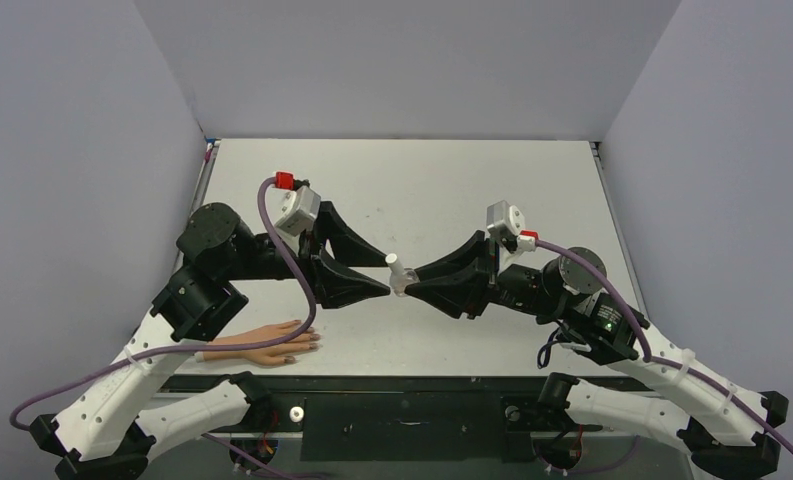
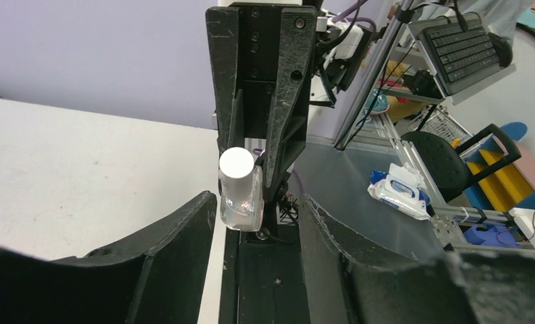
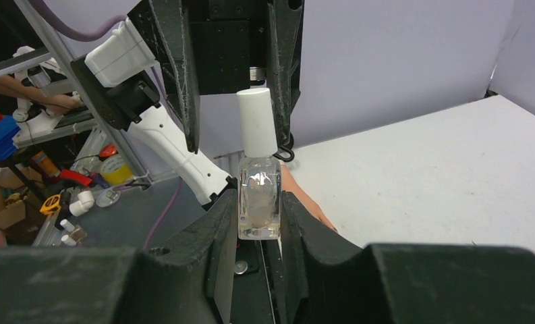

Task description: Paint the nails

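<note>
Top external: right gripper (image 1: pixel 412 283) clamped on the clear bottle (image 1: pixel 400 282), mid-bench. Left gripper (image 1: pixel 385 274) about half open, white cap (image 3: pixel 258 121) just at its fingertips, untouched. Nails (image 1: pixel 310 343) on the fake hand (image 1: pixel 262 345) at 7 o'clock, well apart. Likely uncapping: centre the cap between the jaws, close squarely, twist without tilting the bottle.

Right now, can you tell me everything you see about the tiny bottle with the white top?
The bottle is small, clear and looks like glass, with a squarish body. A tall white cap is on top. It stands upright in the air above the table. The right gripper squeezes its body from both sides. The left gripper is open, with a finger on each side of the cap. I cannot tell if it touches.
</note>
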Controlling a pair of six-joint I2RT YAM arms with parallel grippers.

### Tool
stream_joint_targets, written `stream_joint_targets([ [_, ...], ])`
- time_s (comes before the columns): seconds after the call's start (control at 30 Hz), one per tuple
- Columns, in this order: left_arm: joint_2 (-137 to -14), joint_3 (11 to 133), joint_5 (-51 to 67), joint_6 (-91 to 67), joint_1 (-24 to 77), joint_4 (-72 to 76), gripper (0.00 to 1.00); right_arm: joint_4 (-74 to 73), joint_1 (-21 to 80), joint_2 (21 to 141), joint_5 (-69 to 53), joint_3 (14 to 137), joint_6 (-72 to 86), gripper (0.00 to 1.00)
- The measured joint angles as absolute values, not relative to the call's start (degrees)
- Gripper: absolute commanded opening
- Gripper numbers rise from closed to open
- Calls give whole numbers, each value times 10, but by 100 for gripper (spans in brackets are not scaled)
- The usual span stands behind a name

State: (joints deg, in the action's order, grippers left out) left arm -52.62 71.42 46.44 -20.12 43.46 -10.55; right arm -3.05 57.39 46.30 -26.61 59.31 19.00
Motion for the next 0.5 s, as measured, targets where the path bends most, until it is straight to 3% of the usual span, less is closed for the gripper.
stream_joint_targets([
  [0.5,-546,700,502,-234,435,-17,35,-7,574,463,-288,586,199,0],
])
